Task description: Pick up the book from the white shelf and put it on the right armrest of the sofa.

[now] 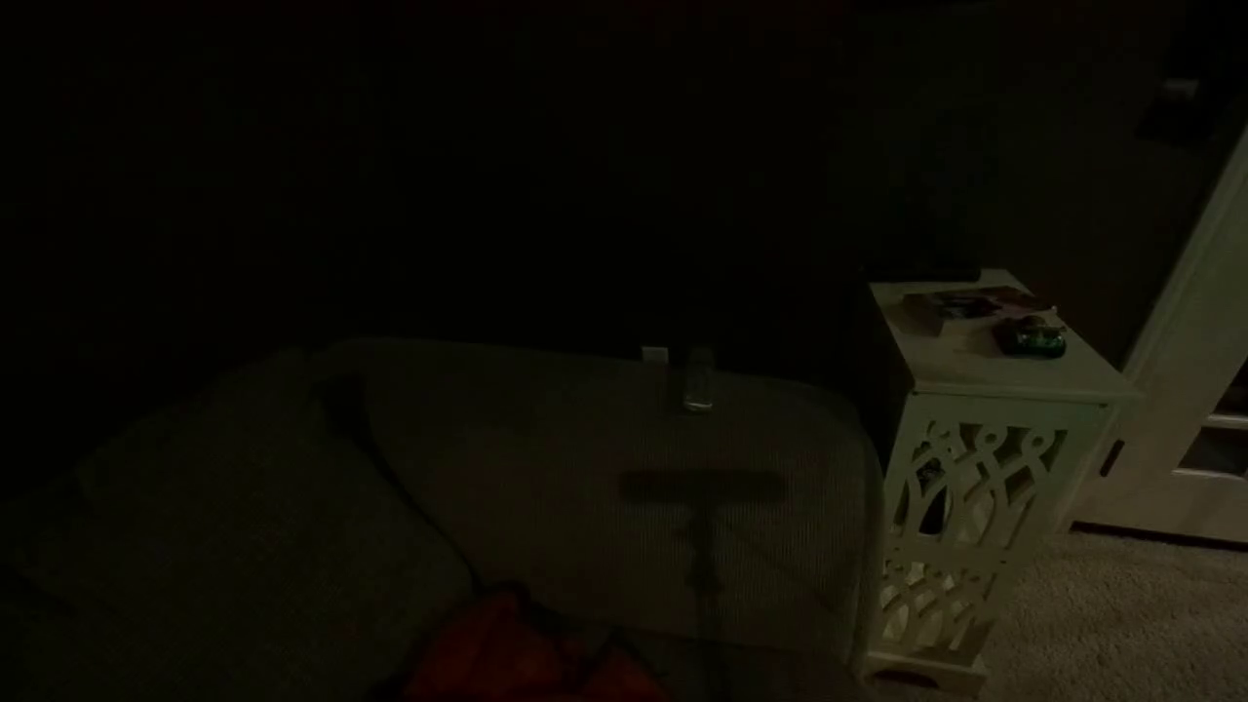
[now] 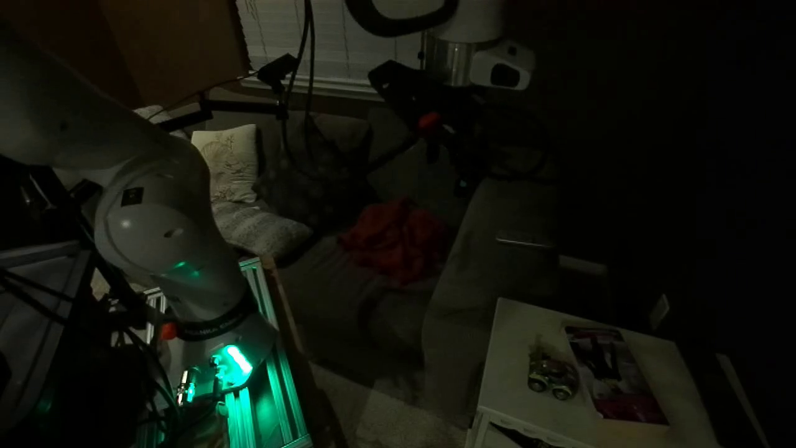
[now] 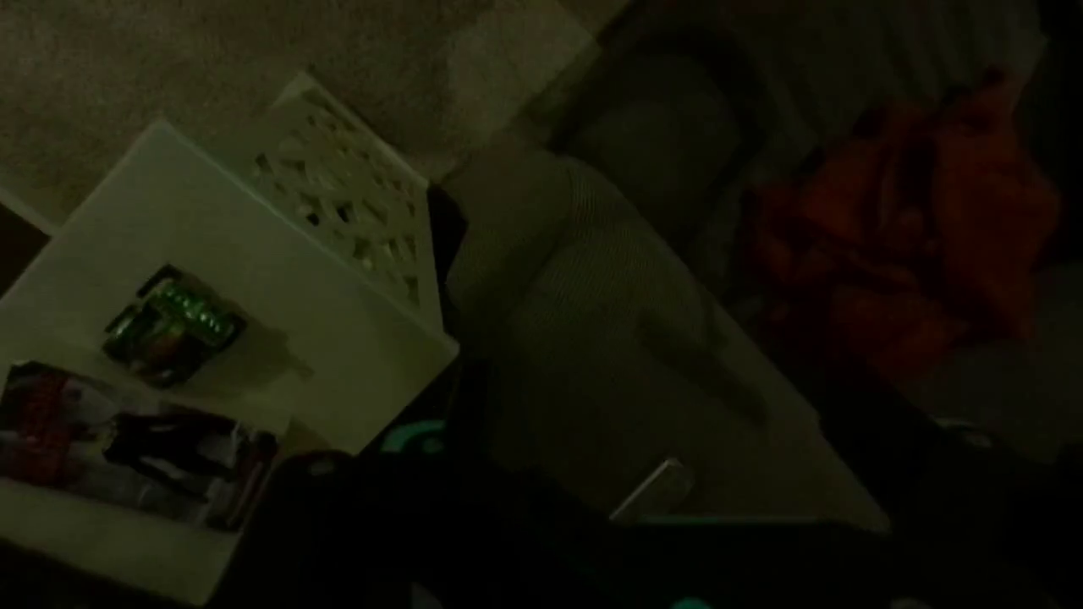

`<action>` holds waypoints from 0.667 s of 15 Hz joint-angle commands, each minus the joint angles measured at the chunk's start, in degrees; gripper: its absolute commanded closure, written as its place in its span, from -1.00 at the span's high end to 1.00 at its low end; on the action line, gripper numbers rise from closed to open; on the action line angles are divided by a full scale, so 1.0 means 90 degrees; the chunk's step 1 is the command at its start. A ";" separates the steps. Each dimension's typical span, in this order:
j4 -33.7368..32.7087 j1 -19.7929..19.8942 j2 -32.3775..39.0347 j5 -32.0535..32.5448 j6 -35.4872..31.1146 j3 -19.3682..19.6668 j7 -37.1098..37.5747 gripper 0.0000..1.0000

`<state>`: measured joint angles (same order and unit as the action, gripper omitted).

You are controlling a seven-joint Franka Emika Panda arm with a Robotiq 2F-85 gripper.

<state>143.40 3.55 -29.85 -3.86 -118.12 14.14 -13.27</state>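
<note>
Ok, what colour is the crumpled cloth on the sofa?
Red-orange, dim in the low light; the cloth shows best in the wrist view.

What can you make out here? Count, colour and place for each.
sofa: one, greyish, in all views
shelf: one, white, beside sofa
book: one, dark and reddish, on shelf
toy car: one, green, beside book
cloth: one, orange-red, on sofa seat
unidentified item: one, glassy, on shelf-side armrest
cushions: at least three, pale to dark, on sofa
blind: one, whitish, above sofa
wall plate: one, white, near shelf
door: one, pale, beyond shelf
carpet: one, beige, on floor
cables: several, black, before blind
robot arm: one, white, extending over sofa
base rails: several, metallic, beneath arm
gripper: one, black, above sofa, apparently open
</note>
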 commanded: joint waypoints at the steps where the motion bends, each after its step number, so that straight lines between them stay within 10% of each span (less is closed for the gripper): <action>1: -0.0372 0.0096 0.0921 -0.0313 -0.1633 -0.0176 0.0474 1.00; 5: -0.0929 0.0410 0.2247 0.0236 -0.3628 -0.0432 0.1358 1.00; 10: -0.1834 0.1101 0.3839 0.2389 -0.4346 -0.0478 0.3562 1.00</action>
<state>133.62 10.41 -3.90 7.66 -155.74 9.95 7.76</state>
